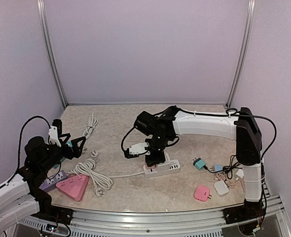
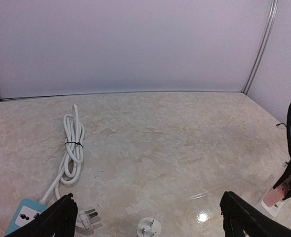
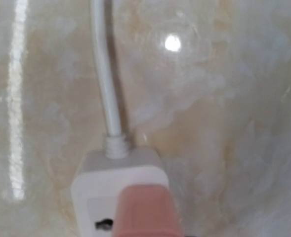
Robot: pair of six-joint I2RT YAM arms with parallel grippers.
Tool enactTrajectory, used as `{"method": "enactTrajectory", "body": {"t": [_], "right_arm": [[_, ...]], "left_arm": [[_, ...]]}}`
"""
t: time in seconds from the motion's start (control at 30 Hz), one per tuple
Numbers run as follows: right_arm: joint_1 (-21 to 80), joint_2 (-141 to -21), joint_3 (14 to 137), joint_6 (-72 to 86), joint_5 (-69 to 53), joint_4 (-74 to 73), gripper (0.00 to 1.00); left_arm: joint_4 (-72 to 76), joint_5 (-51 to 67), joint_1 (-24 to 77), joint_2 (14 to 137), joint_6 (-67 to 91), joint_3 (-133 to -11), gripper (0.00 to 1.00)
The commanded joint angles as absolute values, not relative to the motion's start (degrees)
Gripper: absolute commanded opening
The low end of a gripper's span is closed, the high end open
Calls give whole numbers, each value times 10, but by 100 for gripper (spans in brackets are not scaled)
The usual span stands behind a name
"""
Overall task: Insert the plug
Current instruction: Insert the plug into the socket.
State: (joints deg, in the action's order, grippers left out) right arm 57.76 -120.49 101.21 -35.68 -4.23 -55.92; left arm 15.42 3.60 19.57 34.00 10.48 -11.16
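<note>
Pink plug [image 3: 145, 213] at white power strip [image 3: 93, 180] — right jaws grip it; left jaws wide open.

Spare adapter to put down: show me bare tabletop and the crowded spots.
Bare: the back, between bundled white cable and right arm; the front, between coiled cord and pink adapter. Crowded: left front around the pink triangular strip; right front around the teal adapter.

Three cameras, one table [image 1: 150, 197].
The top one sits high at the table's 6 o'clock side and sees everything. The left wrist one is low, facing the back wall [image 2: 135, 44]; the strip [image 2: 271, 210] shows at its 4 o'clock. The right wrist one looks straight down, very near that strip [image 3: 98, 173].
</note>
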Motion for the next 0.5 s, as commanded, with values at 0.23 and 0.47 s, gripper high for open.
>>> {"method": "enactTrajectory", "body": {"t": [0.23, 0.47], "right_arm": [[578, -1205, 972, -316, -25, -553, 23], [584, -1218, 1015, -317, -23, -570, 45]], "left_arm": [[163, 37, 191, 334, 110, -103, 99], [165, 36, 191, 330, 109, -103, 99]]}}
